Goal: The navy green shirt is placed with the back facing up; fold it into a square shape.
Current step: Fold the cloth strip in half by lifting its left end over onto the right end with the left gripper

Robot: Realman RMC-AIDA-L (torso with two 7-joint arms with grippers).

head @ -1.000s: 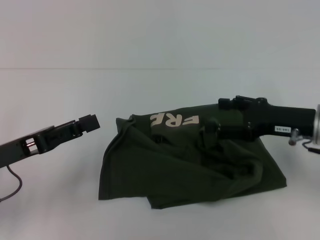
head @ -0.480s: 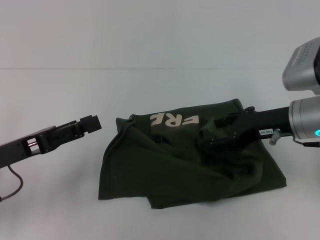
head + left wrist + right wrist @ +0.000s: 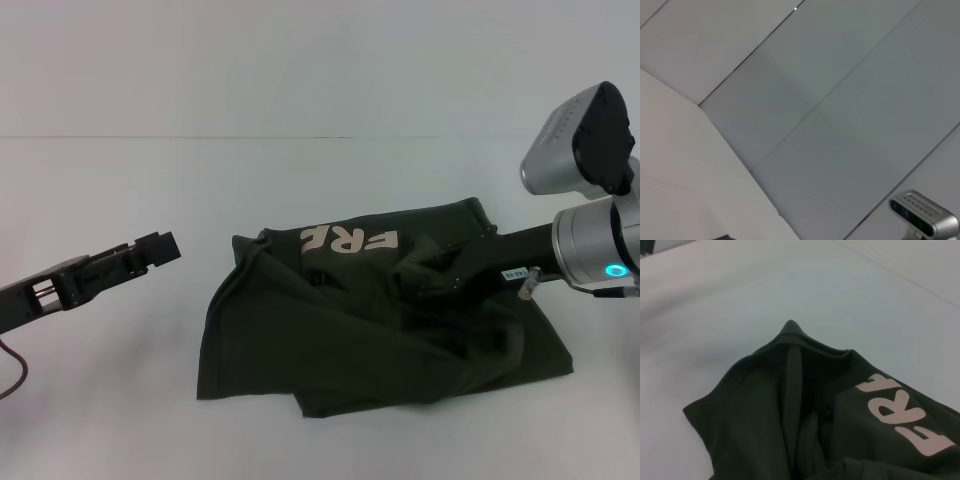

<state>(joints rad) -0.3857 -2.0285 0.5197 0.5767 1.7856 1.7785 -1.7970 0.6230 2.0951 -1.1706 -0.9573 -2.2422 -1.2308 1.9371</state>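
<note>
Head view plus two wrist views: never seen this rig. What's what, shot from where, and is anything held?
It is a two-armed robot folding laundry. The head view looks down from the robot's head at a white table. On it lies the navy green shirt, bunched up, with cream letters showing. The left gripper hangs beside the shirt, touching nothing. The right gripper reaches into the shirt's folds; whether it grips cloth cannot be seen. The right wrist view, from that arm's camera, shows the shirt up close. The left wrist view points away from the shirt and catches mostly bare wall and the right arm's camera.
</note>
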